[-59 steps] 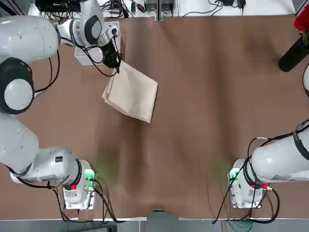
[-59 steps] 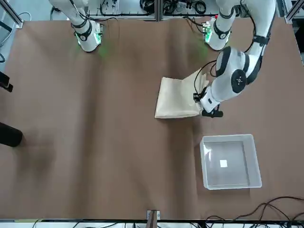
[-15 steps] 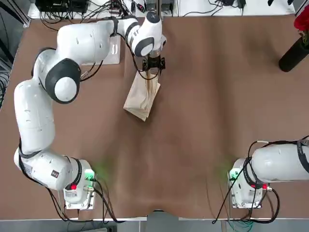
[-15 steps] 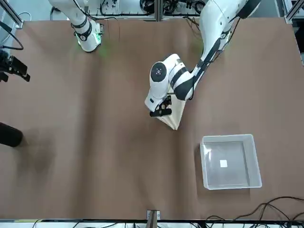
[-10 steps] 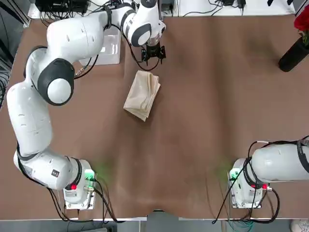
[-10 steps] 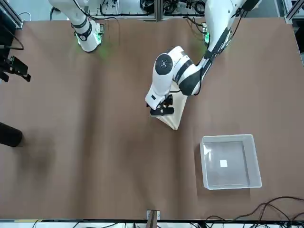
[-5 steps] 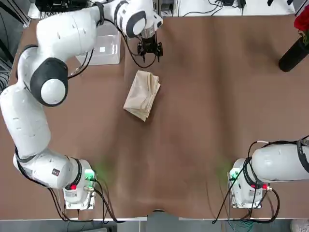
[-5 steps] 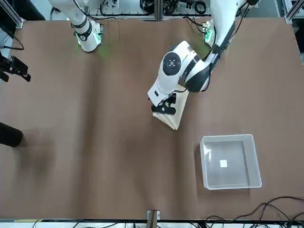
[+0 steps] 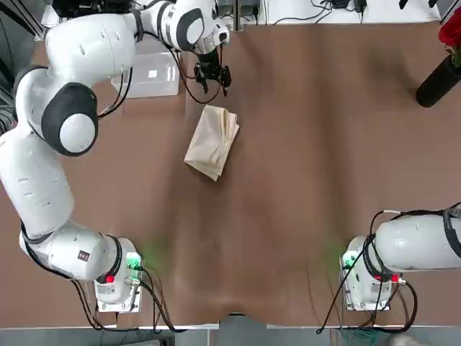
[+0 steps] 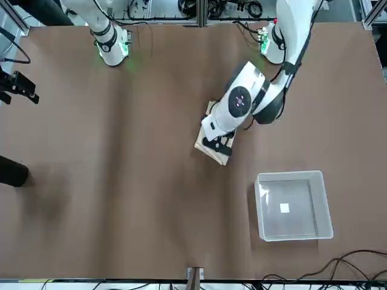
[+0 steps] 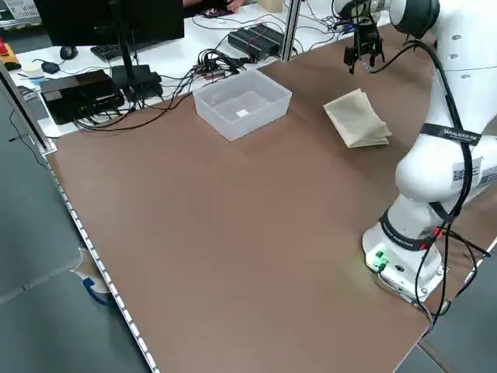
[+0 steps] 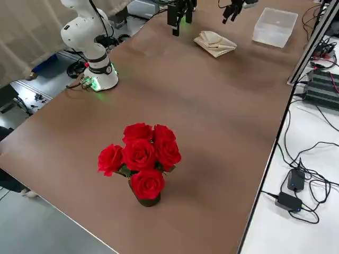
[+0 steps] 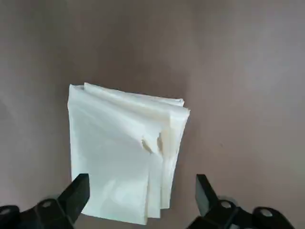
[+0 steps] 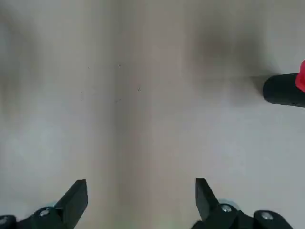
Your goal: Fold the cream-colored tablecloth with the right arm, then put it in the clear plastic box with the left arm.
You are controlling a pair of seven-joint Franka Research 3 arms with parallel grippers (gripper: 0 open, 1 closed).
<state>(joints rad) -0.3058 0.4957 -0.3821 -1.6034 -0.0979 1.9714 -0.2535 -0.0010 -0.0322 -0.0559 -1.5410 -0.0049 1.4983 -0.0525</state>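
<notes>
The cream-colored tablecloth (image 9: 212, 141) lies folded into a narrow bundle on the brown table, also visible in the left side view (image 11: 357, 116) and the left wrist view (image 13: 124, 143). My left gripper (image 9: 213, 76) hovers open above the table just past the cloth's far end, holding nothing; its fingers (image 13: 80, 187) frame the cloth from above. The clear plastic box (image 10: 260, 205) stands empty to the robot's left of the cloth, its wall (image 9: 153, 88) partly under the left arm. My right gripper (image 14: 140, 188) hangs open and empty high over the table's right side.
A black vase (image 9: 438, 81) of red roses (image 12: 140, 159) stands at the far right of the table. Cables and electronics (image 11: 116, 78) lie on the white bench beyond the far edge. Both arm bases (image 9: 115, 277) sit at the near edge.
The left gripper, which earlier held the cloth's far end, has let go, risen and drifted toward the box. The cloth has lain still over the last second. The right arm has moved slightly.
</notes>
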